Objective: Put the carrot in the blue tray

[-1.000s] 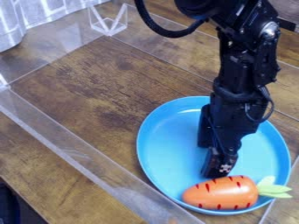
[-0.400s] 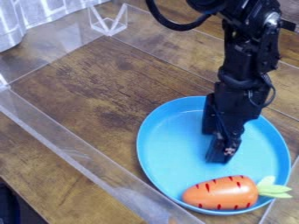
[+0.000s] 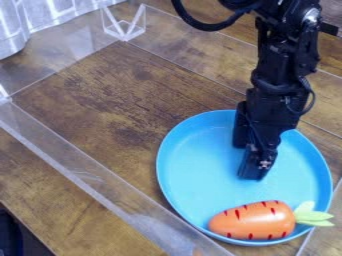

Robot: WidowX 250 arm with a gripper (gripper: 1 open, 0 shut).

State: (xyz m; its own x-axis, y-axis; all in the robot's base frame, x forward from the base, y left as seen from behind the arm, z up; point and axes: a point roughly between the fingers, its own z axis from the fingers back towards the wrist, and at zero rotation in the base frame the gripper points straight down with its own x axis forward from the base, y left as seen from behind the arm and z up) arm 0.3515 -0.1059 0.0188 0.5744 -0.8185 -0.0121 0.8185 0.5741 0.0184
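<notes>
Below gripper (image 3: 254,166), apart: carrot (image 3: 254,220)

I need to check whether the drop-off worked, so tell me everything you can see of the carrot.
The carrot is a plump, glossy orange toy, plastic by its look, with short dark stripes and a light-green leafy stub at its right end. It lies on its side, roughly level, on the near rim area of the blue tray. Nothing grips it: the gripper hangs apart, farther back over the tray.

The black arm (image 3: 274,60) is cut off by the top edge.
</notes>
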